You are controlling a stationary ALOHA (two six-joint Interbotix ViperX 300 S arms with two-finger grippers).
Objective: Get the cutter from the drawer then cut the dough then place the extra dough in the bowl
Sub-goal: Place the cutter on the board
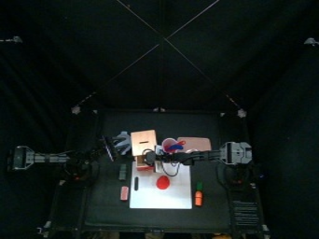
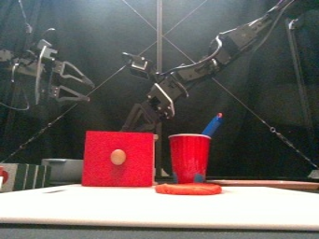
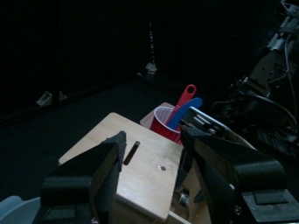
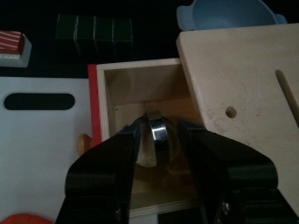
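Observation:
The wooden box has its drawer pulled out, and the red drawer front faces the table's front. My right gripper reaches down into the open drawer, shut on the round metal cutter, which stands on edge between the jaws. A flat red dough disc lies on the white cutting board. The blue-grey bowl sits left of the box. My left gripper hangs open above the box's top and holds nothing.
A red cup with a blue and a red toy knife stands right of the box. A dark sushi roll and a red-and-white toy lie left of the board. Small toys rest right of the board.

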